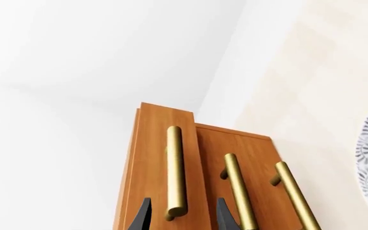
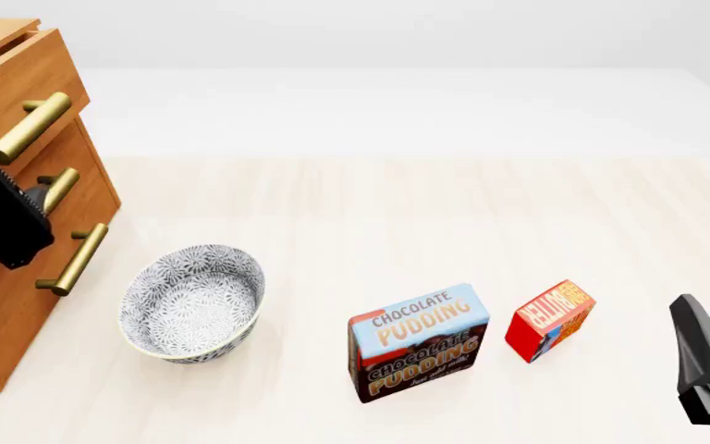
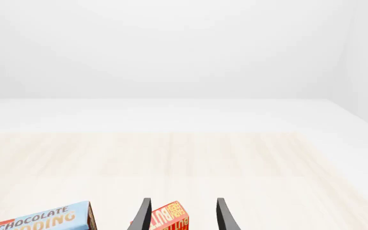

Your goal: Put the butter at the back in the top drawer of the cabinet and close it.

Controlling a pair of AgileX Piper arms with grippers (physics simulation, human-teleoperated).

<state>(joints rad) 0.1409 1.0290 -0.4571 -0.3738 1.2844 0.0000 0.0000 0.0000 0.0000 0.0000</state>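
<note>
Butter (image 2: 550, 320), a small red box with an orange top, stands on the pale wooden table (image 2: 392, 213) toward the right, just beside the larger chocolate pudding box (image 2: 420, 343) on its left. In the right wrist view its top shows between the two dark fingers. The right gripper (image 2: 708, 365) sits low at the table's near right edge, apart from the butter; its fingers are spread wide with nothing between them but air ahead of the box.

At the far left stands the cabinet (image 2: 16, 231), its top drawer (image 2: 16, 83) pulled slightly forward of the two drawer fronts below. The left gripper (image 1: 182, 216) is at the top drawer's brass handle (image 1: 175, 170); in the left wrist view its fingers straddle the bar's end, parted and, as far as can be seen, not pressing on it. In the front view the left arm's dark body partly covers the cabinet front.

A patterned bowl (image 2: 192, 302) rests on the table between the cabinet and the pudding box.
</note>
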